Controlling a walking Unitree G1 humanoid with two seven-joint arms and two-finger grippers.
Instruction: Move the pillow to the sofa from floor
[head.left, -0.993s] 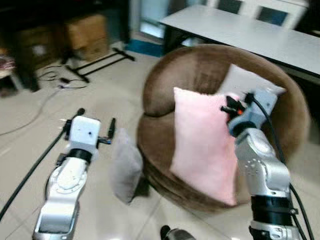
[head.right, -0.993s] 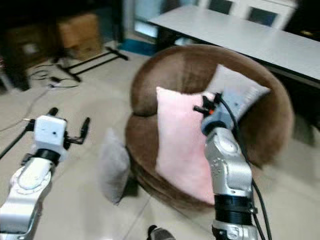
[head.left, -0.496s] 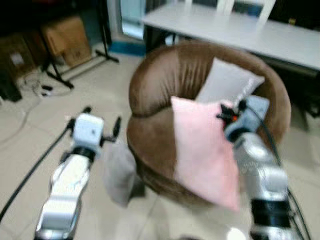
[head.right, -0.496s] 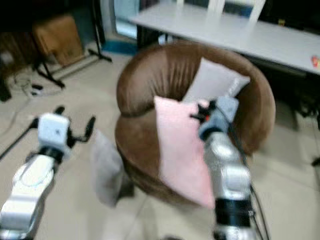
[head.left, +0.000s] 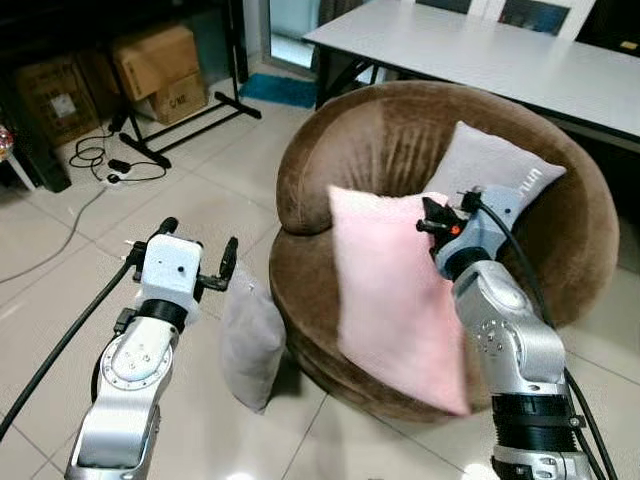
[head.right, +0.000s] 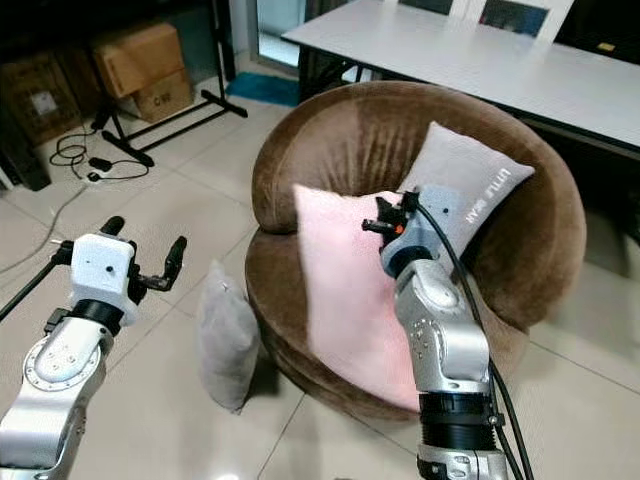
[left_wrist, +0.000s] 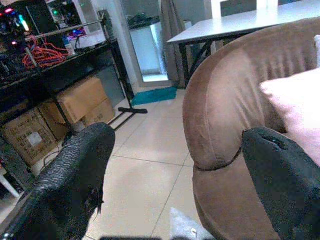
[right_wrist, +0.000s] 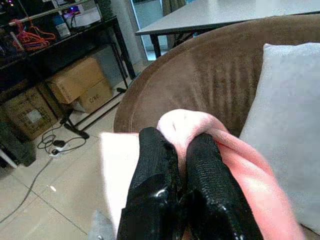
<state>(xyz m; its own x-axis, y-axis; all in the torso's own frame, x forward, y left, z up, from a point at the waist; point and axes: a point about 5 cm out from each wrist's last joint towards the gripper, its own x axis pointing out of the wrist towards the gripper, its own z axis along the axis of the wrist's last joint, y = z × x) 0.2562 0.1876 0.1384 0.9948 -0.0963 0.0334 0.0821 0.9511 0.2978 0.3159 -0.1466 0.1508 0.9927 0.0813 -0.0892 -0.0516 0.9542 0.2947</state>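
Observation:
A pink pillow (head.left: 395, 290) hangs by its top corner in front of the round brown sofa (head.left: 370, 140), over the sofa's front edge. My right gripper (head.left: 432, 222) is shut on that corner; in the right wrist view the two black fingers (right_wrist: 155, 195) pinch a fold of the pink pillow (right_wrist: 235, 165). A grey pillow (head.left: 250, 340) stands on the floor, leaning against the sofa's base. My left gripper (head.left: 195, 262) is open just above and left of it, holding nothing. A second grey pillow (head.left: 490, 165) rests against the sofa's backrest.
A white table (head.left: 480, 50) stands behind the sofa. Cardboard boxes (head.left: 160, 65) sit under a dark rack at the back left, with a black stand foot (head.left: 190, 125) and cables (head.left: 100, 160) on the tiled floor. Open tile floor lies at the front left.
The camera has swung, shifting and sharpening the whole scene. My right gripper still holds the pink pillow by its corner at the sofa's front. The left gripper stays open by the grey floor pillow.

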